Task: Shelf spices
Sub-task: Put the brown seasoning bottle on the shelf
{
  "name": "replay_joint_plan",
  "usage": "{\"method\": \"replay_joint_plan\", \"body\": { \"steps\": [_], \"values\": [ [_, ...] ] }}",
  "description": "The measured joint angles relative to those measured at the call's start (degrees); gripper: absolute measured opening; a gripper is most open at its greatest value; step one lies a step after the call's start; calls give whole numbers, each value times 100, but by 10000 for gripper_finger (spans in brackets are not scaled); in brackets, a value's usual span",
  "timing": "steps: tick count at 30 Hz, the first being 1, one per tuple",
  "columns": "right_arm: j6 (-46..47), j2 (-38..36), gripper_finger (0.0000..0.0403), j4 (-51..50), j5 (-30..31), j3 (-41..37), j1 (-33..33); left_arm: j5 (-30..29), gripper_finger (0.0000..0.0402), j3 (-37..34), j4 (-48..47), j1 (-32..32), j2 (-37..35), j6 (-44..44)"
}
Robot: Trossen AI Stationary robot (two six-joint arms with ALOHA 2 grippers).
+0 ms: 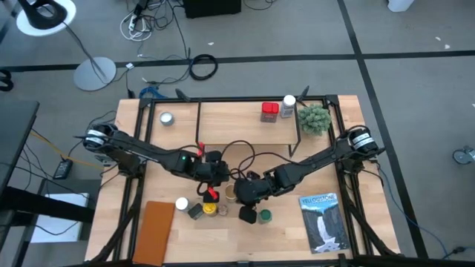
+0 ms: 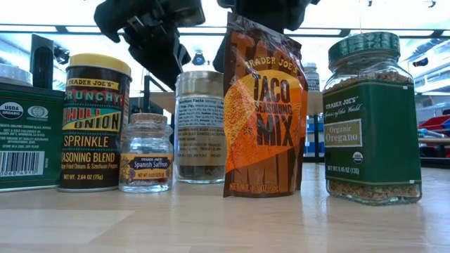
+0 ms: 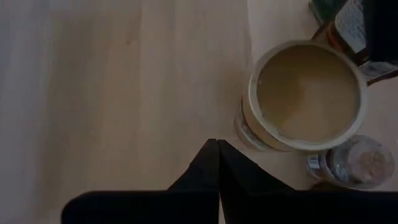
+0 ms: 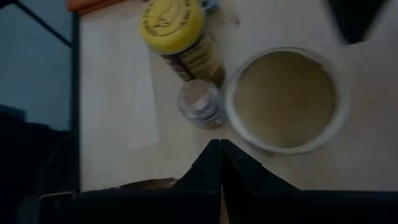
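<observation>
Both tools pinched closed and empty: left tool (image 1: 213, 178) and right tool (image 1: 249, 191) hover over the spices (image 1: 223, 208) clustered at the tabletop (image 1: 282, 237) front (two jars already on the shelf (image 1: 237, 119) at the back). Step: between picks. Next move needs a tool to open, then descend onto one jar, likely the tan-topped jar (image 3: 308, 93).

One camera looks straight down; one sits at worktop (image 1: 245, 237) level, close; both wrist cameras seemingly share the tan-lidded jar (image 3: 308, 93).
</observation>
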Motion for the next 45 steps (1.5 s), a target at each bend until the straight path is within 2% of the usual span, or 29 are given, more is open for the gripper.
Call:
{"method": "replay_joint_plan", "body": {
  "steps": [7,19,24,28,30,35,38,45],
  "values": [
    [180,0,0,-380,297,0,-111,519,0,0,14,-2,70,-195],
    [259,0,0,-818,1695,0,-197,1555,0,0,197,-28,70,-291],
    [326,-7,0,-1129,1698,0,-127,1504,0,0,-19,-42,53,-186],
    [756,-66,0,-1538,1751,0,-34,1063,0,0,-446,-42,42,-194],
    [871,-76,0,-1502,1496,0,-17,912,0,0,-539,-40,42,-192],
    [563,-76,0,-736,689,0,-8,761,0,-1,-224,-31,42,110],
    [356,-79,0,-389,706,0,-2,738,0,0,123,-31,42,216],
    [500,-84,0,-736,815,0,-134,885,0,-1,209,-32,42,225]
  ]
}}
